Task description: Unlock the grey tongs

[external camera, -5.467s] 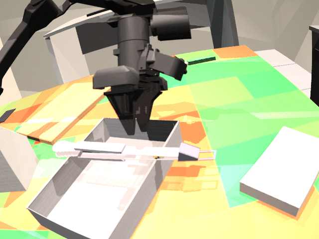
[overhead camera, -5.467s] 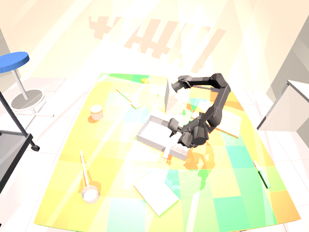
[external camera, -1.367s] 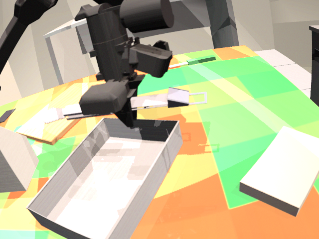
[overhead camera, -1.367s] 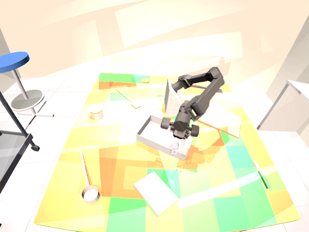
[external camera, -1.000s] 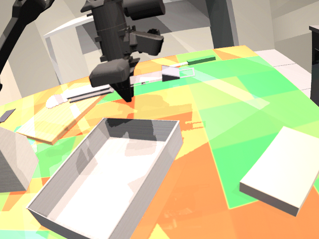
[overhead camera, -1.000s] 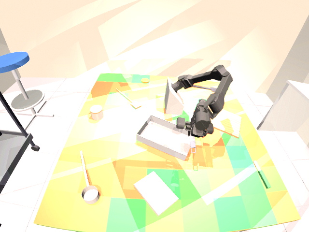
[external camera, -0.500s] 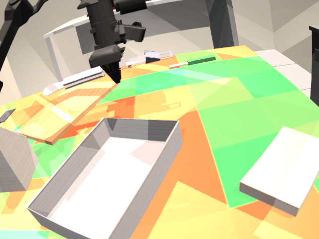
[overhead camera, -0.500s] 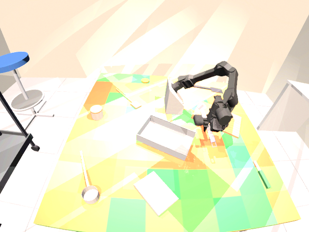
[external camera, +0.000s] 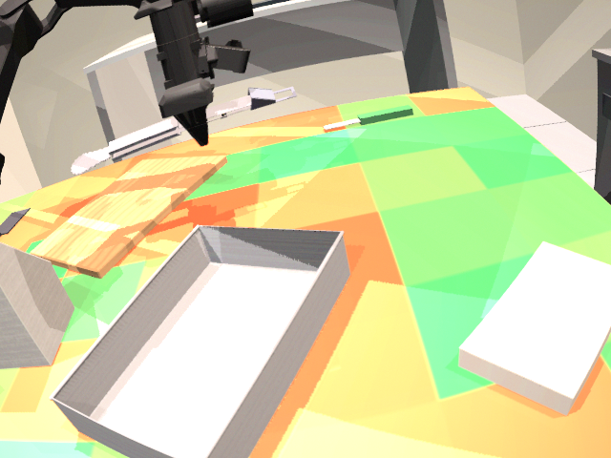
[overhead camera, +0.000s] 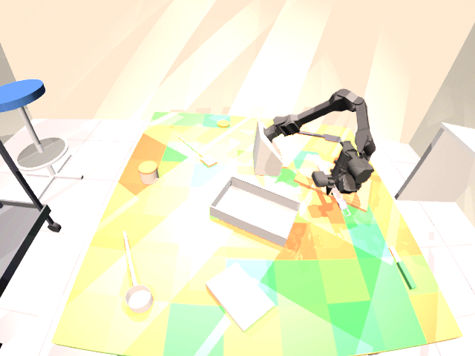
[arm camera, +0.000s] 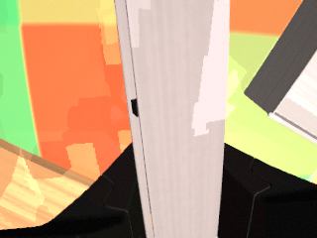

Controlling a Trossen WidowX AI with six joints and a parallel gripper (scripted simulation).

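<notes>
Patchwork yellow, green and orange colours are covering the desk (overhead camera: 115, 245). Near its middle the rectangular grey metal roasting tin (overhead camera: 254, 209) is sitting empty. Toward the right edge, the dark claw (overhead camera: 334, 191) is clamping the long grey tongs (external camera: 148, 135), holding them level above the flat wooden board (external camera: 118, 207).

This looks like a kitchen worktable set up in a tiled room. A grey roasting tin (overhead camera: 254, 211) sits near the middle of the table, a wooden board (external camera: 123, 207) lies just beyond it, and a long-handled ladle (overhead camera: 134, 281) lies toward the near left corner. A blue-topped stool (overhead camera: 21, 93) stands on the white tiled floor (overhead camera: 87, 142) off the table's far left corner, before plain cream walls (overhead camera: 115, 46).
</notes>
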